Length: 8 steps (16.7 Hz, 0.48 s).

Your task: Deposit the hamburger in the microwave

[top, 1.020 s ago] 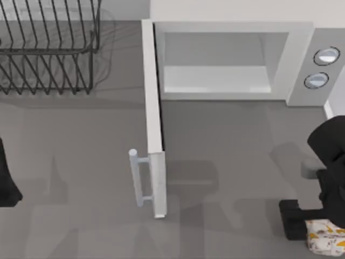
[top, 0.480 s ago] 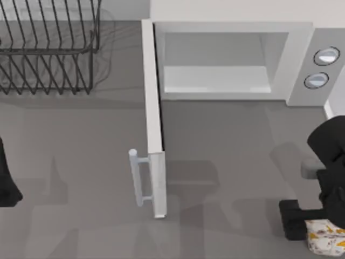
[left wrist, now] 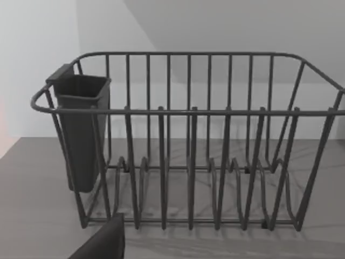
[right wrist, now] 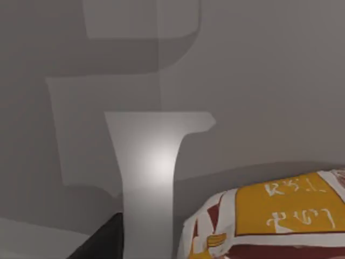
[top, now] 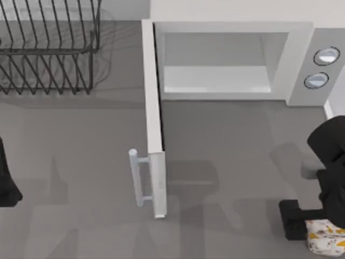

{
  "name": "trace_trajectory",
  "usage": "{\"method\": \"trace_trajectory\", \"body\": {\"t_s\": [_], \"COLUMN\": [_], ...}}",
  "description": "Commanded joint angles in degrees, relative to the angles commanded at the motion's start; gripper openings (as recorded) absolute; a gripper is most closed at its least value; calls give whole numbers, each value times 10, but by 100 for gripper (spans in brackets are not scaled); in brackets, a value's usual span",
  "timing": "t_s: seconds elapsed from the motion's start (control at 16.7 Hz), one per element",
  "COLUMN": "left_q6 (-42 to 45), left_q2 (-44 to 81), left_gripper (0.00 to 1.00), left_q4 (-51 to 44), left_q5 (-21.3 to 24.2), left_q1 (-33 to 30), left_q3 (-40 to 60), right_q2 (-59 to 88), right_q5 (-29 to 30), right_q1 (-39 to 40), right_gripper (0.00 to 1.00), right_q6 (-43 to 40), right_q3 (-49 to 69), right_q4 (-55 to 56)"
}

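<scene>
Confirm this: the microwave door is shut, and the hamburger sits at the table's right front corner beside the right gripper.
Not quite: the microwave door stands open, swung out on its left hinge, as the top view shows. The rest holds: the hamburger sits at the table's right front corner beside the right gripper.

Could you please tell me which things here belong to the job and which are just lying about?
Job: hamburger at the table's right front corner; microwave, door open; right end effector beside the hamburger.
Lying about: dish rack at the back left; left arm parked left.
</scene>
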<state>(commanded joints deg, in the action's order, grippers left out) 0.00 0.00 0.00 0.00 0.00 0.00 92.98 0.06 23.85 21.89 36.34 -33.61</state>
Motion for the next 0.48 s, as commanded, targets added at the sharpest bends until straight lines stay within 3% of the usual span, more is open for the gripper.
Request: {"method": "trace_trajectory", "body": {"t_s": [0.24,0.48], "left_q6": [0,0], "left_q2": [0,0], "left_gripper": [100,100], "left_q4": [0,0], "left_q5": [0,0], "left_q1": [0,0], "left_q3": [0,0], "right_q2": [0,-49], "right_q5": [0,6], "right_q1": [0,2], "right_gripper": [0,0], "right_q6": [0,3], "right_q3": [0,40], "right_q4": [0,-69]}}
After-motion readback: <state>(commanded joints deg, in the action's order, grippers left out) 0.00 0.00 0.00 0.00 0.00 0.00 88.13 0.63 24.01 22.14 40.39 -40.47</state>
